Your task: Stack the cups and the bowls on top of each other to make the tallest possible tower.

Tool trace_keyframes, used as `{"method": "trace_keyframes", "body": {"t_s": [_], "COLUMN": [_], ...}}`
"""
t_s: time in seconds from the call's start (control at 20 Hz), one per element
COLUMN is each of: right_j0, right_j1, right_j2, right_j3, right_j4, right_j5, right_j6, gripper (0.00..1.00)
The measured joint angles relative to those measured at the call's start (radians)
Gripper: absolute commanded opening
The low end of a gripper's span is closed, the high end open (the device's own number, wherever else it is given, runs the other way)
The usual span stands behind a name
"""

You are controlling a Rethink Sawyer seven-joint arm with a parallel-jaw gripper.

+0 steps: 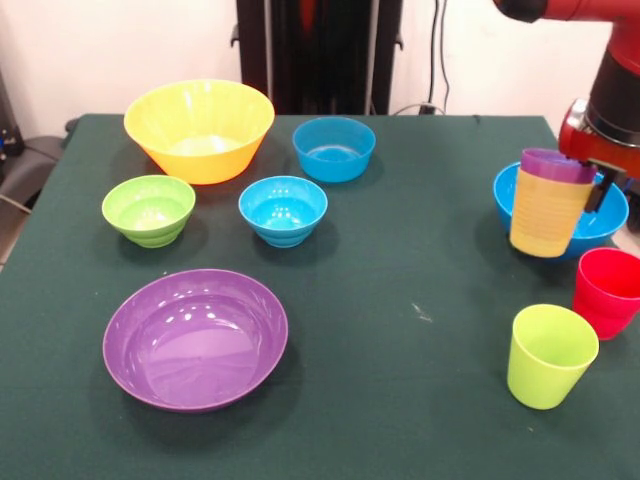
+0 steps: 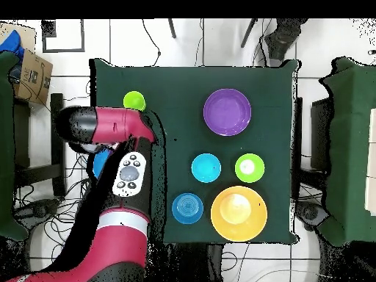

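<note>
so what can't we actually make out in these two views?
- Gripper: front view, its fingers are partly hidden by the stacked purple cup and yellow cup; overhead, the arm covers it.
- Large blue bowl: mostly behind those cups.
- Red cup: cut by the right edge in front view; under the arm overhead.

The worktop [image 1: 400,250] is covered with a dark green cloth, and a small pale mark [image 1: 422,315] lies on the cloth. Behind the worktop there is a pale wall [image 1: 100,50] with a thin black cable [image 1: 441,55] hanging down in front of it. In the overhead view a cardboard box [image 2: 31,73] stands beside the worktop, the floor [image 2: 132,40] has light tiles, and dark cables [image 2: 44,220] lie across it.
</note>
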Motion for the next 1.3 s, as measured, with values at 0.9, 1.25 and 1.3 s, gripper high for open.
{"method": "trace_keyframes", "body": {"t_s": [0.9, 1.25, 1.3], "right_j0": [-0.017, -0.043, -0.043], "right_j1": [0.007, 0.035, 0.043], "right_j2": [-0.063, -0.108, -0.116], "right_j3": [-0.122, -0.188, -0.203], "right_j4": [0.029, 0.037, 0.038], "right_j5": [0.25, 0.282, 0.287], "right_j6": [0.059, 0.113, 0.125], "gripper": [0.0, 0.0, 0.0]}}
